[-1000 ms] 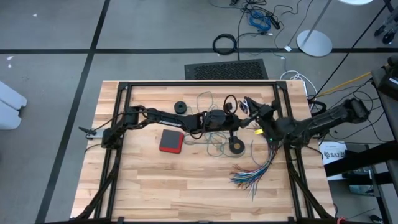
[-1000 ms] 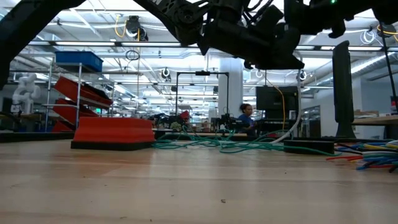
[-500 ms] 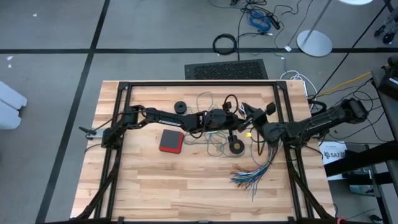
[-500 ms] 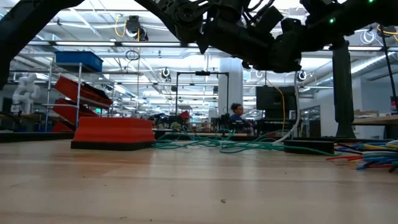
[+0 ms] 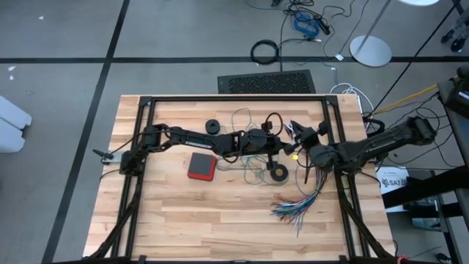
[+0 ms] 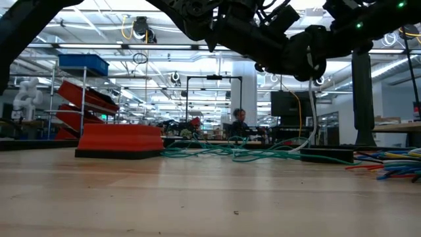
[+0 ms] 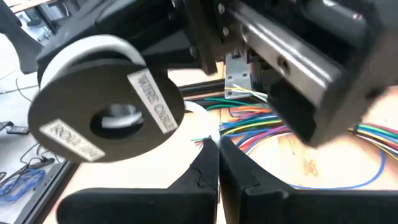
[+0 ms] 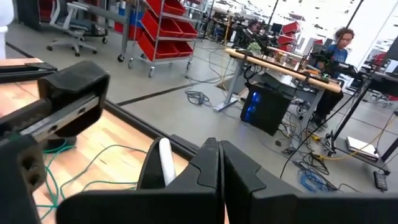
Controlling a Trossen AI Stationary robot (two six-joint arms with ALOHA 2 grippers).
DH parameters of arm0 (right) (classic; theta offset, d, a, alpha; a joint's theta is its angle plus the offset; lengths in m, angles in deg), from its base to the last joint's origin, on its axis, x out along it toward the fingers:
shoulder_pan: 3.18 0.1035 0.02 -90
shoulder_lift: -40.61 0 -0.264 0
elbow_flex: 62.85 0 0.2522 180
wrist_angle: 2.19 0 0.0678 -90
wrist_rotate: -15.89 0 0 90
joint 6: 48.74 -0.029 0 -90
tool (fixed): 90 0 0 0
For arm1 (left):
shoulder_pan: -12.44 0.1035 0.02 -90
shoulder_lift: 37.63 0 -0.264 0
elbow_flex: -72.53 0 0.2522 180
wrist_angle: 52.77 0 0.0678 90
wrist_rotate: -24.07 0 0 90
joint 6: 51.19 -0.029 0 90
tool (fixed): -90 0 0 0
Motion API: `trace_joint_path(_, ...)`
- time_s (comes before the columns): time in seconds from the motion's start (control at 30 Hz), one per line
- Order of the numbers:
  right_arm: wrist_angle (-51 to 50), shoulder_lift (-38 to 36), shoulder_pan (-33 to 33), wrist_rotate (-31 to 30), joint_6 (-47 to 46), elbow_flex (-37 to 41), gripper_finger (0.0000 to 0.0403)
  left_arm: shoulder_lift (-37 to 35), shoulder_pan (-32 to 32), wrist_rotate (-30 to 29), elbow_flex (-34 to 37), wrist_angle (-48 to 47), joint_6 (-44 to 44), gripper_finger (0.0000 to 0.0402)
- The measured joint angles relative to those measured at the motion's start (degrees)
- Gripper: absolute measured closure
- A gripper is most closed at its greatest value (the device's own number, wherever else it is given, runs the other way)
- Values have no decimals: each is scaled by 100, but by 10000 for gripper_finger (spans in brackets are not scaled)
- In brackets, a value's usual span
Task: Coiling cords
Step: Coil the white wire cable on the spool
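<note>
We see a teal-green cord (image 5: 253, 170) on the pale striped wood table (image 5: 183, 213), a red pad (image 5: 201, 166) with a dark rim, a black spool (image 5: 278, 174), a black ring (image 5: 212, 126), and wires (image 5: 297, 204) in blue, green, red and orange.

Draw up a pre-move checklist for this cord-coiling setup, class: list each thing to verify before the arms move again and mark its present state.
1. Left gripper shut: ok; its fingers meet, in mid-table beside the right one.
2. Right gripper shut: ok; a white cord runs by its fingers. Whether it is gripped: cannot tell.
3. Teal-green cord coiled: not ok; it lies in loose loops on the table.
4. Arms apart: cannot tell; they nearly overlap in the high view.
5. Multicoloured wire bundle away from the cords: ok; it lies toward the table's front.
6. Red block out of the way: ok; it sits beside the loops.
</note>
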Motion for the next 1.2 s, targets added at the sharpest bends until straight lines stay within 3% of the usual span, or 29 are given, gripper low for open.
trace_joint_path(0.63,-2129,-327,-7,719,-1267,2,403,-4,4,29,0,12,-149,401)
trace_joint_path(0.83,-2306,-246,-7,736,-1562,2,403,-4,-34,129,2,113,-122,401)
trace_joint_path(1.07,-2313,-270,46,580,-1577,2,403,-4,-50,-572,2,-470,-157,401)
trace_joint_path(1.2,-2311,-404,151,492,-1603,2,403,-4,18,-561,40,-823,-79,401)
